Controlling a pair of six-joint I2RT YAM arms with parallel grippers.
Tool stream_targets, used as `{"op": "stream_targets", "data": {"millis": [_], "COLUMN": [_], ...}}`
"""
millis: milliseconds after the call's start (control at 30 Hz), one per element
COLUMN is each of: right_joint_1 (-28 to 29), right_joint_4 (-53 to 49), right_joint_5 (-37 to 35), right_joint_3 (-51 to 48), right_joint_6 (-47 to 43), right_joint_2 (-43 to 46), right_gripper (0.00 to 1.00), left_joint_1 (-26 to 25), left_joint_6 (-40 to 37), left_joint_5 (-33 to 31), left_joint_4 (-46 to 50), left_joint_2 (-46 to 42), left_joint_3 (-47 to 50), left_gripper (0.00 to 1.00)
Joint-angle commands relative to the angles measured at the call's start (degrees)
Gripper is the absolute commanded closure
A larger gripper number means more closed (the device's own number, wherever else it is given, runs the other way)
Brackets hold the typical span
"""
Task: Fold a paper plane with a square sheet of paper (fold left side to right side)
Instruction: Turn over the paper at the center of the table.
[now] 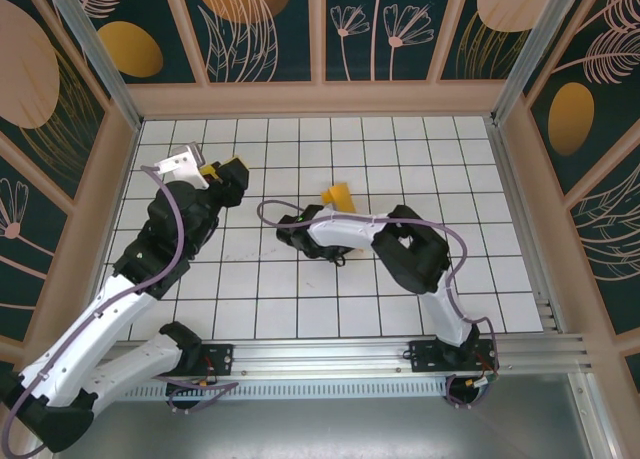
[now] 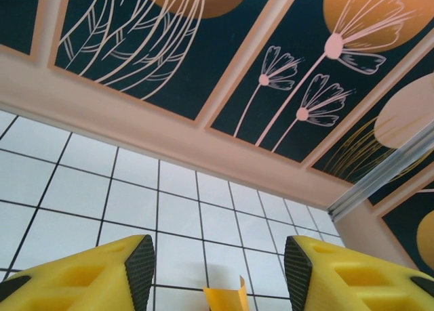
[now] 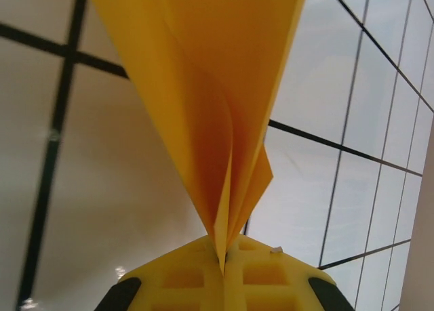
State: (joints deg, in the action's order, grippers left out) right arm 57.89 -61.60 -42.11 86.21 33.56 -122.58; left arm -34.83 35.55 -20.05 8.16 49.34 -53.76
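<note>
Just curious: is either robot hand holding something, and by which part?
The right gripper pinches the folded orange-yellow paper by its narrow end; the left gripper holds nothing.

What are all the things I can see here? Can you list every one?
folded paper: one, orange-yellow, mid-table, pinched at one end and fanning out from the grip
table: one, white tiles with dark grid lines, under everything
walls: several panels, dark green with pale flowers and orange ovals, around the table
rail: one, silver, along the near edge
left arm: one, white and black, left side
right arm: one, white and black, right side
left gripper: one, yellow fingers, open, pointing across the tiles at the paper
right gripper: one, yellow, shut on the paper
</note>
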Motion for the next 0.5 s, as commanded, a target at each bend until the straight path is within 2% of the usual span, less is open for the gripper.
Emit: {"op": "stream_targets", "data": {"millis": [0, 167, 300, 467], "right_joint_1": [0.77, 1.38, 0.79, -3.49], "right_joint_4": [-1.6, 6.85, 17.05, 26.27], "right_joint_5": [2.5, 11.5, 20.28, 27.87], "right_joint_3": [3.36, 0.99, -6.19, -15.87], "right_joint_6": [-1.15, -5.76, -8.63, -10.59], "right_joint_2": [-1.44, 1.51, 11.6, 27.24], "right_gripper": [0.93, 0.7, 0.53, 0.4], "left_joint_1": [0.18, 0.24, 0.21, 0.22], "left_joint_6": [-0.67, -0.58, -0.23, 2.43], "left_joint_5": [-0.81, 0.21, 0.72, 2.02], "left_joint_4": [0.98, 1.36, 0.52, 0.35], "left_joint_2": [0.94, 2.78, 3.55, 7.13], "left_joint_3": [0.3, -0.49, -0.12, 0.77], "left_gripper": [0.44, 0.42, 0.37, 0.32]}}
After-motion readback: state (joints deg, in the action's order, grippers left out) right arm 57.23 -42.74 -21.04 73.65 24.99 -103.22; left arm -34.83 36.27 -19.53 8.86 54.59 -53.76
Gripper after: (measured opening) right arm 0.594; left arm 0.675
